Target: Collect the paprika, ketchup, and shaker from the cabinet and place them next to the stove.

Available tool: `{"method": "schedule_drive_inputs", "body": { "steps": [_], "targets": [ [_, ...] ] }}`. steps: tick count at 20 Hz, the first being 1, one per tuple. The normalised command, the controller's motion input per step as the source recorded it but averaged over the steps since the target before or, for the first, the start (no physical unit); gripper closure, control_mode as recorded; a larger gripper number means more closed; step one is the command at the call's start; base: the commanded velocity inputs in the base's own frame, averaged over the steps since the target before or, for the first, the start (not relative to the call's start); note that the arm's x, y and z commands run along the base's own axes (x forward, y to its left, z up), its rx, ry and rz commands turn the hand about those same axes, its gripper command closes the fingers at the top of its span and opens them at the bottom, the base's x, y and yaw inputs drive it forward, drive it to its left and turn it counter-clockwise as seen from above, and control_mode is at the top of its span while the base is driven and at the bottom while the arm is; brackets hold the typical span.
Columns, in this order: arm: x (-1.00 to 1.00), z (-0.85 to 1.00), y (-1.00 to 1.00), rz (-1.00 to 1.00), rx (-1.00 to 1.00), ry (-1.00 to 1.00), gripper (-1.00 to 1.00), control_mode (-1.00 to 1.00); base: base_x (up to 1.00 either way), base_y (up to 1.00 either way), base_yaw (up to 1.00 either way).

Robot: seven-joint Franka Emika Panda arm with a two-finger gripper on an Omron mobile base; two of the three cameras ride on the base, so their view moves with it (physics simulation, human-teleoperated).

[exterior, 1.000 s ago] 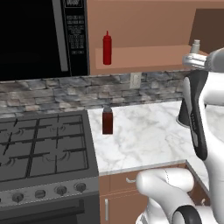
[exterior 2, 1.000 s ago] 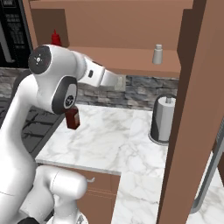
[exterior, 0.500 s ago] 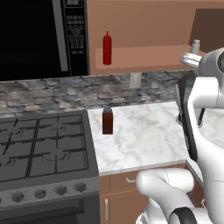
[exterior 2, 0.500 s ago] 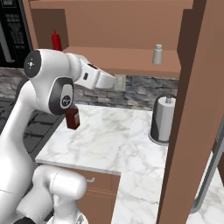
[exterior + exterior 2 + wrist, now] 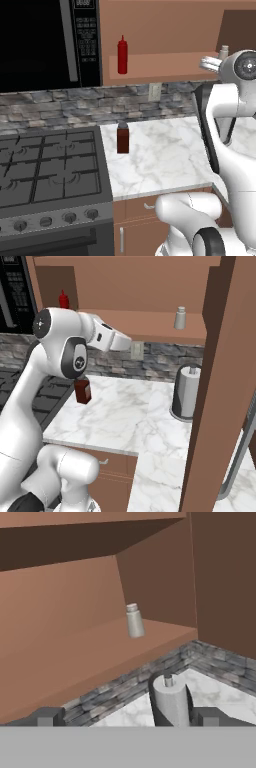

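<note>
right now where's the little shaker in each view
Left base view: shaker at far right on the cabinet shelf, partly behind the arm.
Right base view: upper right of centre on the shelf.
Hand view: centre, standing on the shelf.
Shared landmark: the paper towel roll on the counter below it.

paprika [image 5: 123, 139] upright on counter by stove [image 5: 47, 170] | ketchup [image 5: 122, 55], shaker [image 5: 180, 318] upright on cabinet [image 5: 150, 323] shelf

The shelf [image 5: 90, 657] lies bare around the shaker [image 5: 134, 620]. The cabinet [image 5: 225, 577] side panel stands near its right. A paper towel roll [image 5: 170, 704] rises below.
</note>
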Motion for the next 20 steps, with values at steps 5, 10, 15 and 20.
{"method": "schedule_drive_inputs", "body": {
  "steps": [5,10,15,20],
  "targets": [
    [0.34,0.12,-0.03,-0.01,-0.01,0.0,-1.0,-1.0,0.0,0.0,0.0],
    [0.4,0.18,-0.07,0.0,-0.05,-0.01,-1.0,-1.0,0.0,0.0,0.0],
    [0.4,0.13,-0.14,0.0,-0.06,0.0,-1.0,-1.0,0.0,0.0,0.0],
    [0.39,0.0,-0.34,0.0,-0.05,0.0,-1.0,-1.0,0.0,0.0,0.0]
  ]
}}
